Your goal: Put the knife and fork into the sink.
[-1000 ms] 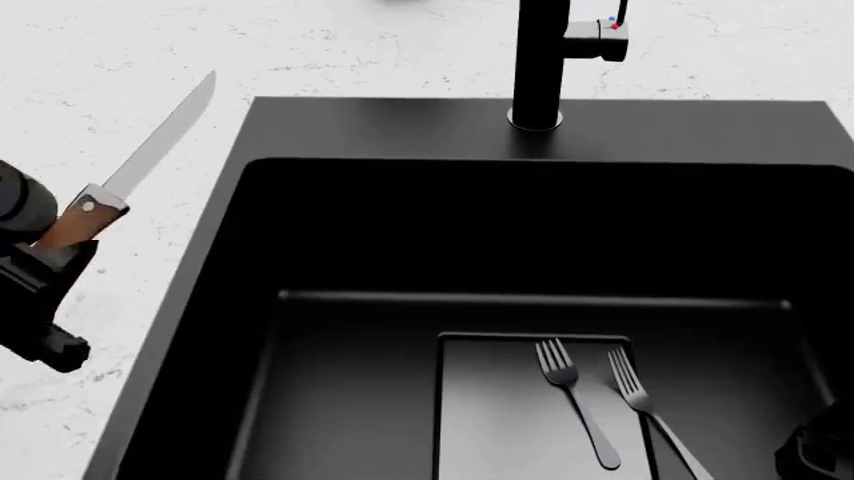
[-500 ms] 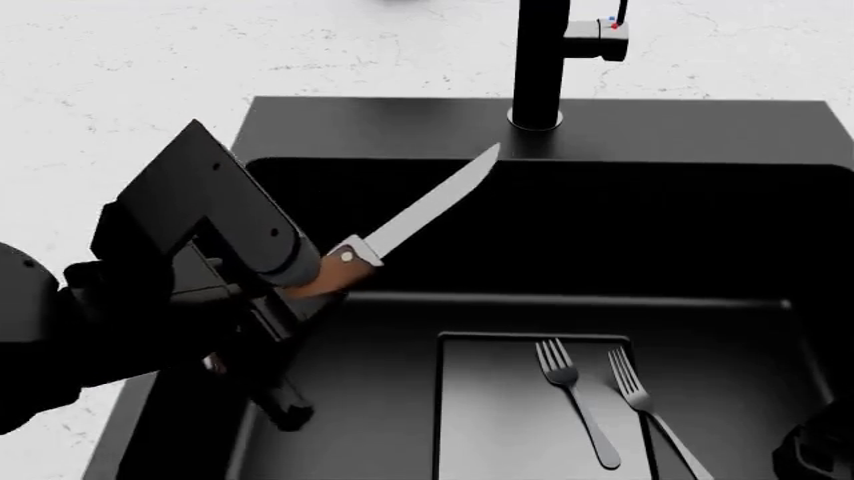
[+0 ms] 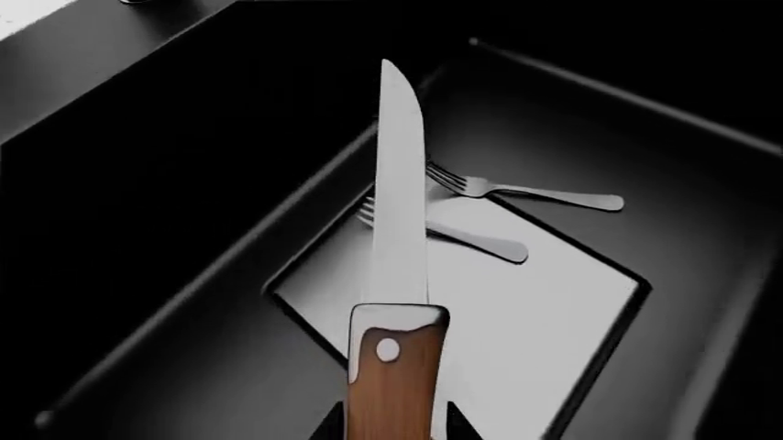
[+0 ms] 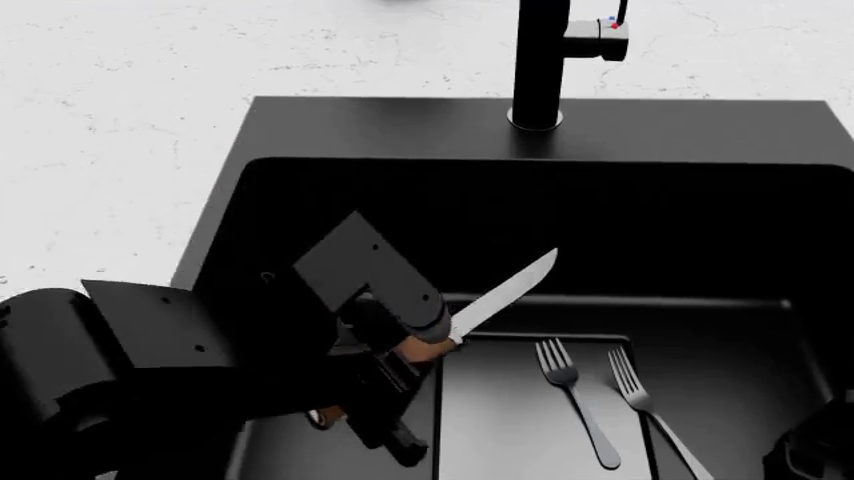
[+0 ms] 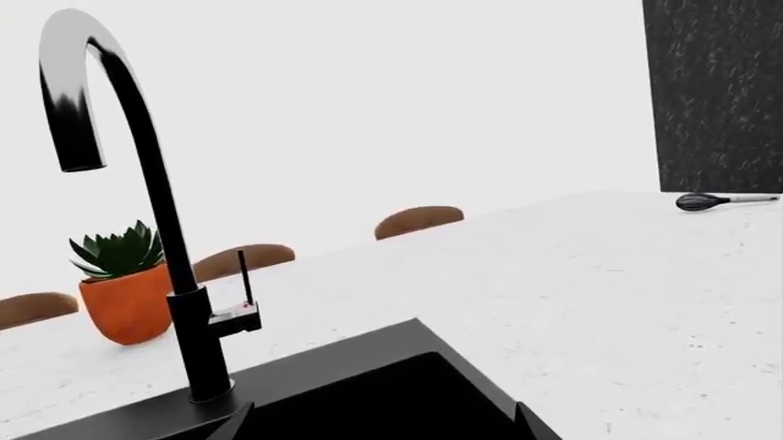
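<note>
The knife (image 4: 501, 294) hangs in the air inside the sink (image 4: 347, 130), clamped by its handle in the left gripper (image 4: 400, 365). Its blade is slim, pointed and pale steel grey, with a flat dull shine. The handle is smooth reddish-brown, capped by a bright metal collar with a single round rivet, clearest from the left wrist view (image 3: 394, 367). The tip points up and across toward the far wall of the basin, above the grey bottom plate (image 4: 514, 430).

The basin is matte black, deep and rectangular, with a broad flat rim and sharp corners. Two forks (image 4: 574, 400) lie side by side on the grey plate, thin and metallic with rounded handle ends. A black column faucet (image 4: 541, 60) rises from the back rim; its curved spout shows from the right wrist view (image 5: 110, 183). The counter (image 4: 120, 120) around it is white stone with faint grey veining.

Both fingertips of the right gripper (image 4: 811, 450) show wide apart at the bottom of the right wrist view, so I can tell that it is open.
</note>
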You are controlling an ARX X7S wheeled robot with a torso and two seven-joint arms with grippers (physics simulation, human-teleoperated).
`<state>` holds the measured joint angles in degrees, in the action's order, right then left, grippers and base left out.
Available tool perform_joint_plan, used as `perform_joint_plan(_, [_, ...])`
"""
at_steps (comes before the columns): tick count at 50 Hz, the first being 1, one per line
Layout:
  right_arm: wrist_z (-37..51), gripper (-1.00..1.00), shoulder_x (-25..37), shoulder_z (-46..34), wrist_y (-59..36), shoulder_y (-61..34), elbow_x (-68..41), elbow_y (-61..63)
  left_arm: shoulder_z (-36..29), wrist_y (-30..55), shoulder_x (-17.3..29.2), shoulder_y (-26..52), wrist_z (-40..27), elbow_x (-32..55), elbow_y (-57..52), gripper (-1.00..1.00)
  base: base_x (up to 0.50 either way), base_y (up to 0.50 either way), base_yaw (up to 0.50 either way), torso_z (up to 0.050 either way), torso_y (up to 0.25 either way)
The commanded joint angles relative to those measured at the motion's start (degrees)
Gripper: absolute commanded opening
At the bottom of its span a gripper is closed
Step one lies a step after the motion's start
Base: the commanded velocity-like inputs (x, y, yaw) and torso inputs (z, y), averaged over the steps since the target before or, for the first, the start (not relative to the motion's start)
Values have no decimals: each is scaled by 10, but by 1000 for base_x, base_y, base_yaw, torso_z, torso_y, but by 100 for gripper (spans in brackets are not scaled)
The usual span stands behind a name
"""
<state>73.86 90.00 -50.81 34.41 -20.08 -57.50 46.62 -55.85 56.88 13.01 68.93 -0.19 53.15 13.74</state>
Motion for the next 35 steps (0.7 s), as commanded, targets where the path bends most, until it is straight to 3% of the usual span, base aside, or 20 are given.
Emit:
perform_joint_plan(1, [1, 100, 0, 18, -12, -4, 16, 12, -36, -49, -65, -9, 33, -72, 124, -100, 0, 0, 0, 0, 0])
perform_joint_plan(35, [24, 100, 0, 9, -1, 11, 39, 13, -67, -78, -110, -24, 58, -86, 268, -100, 0, 0, 0, 0, 1])
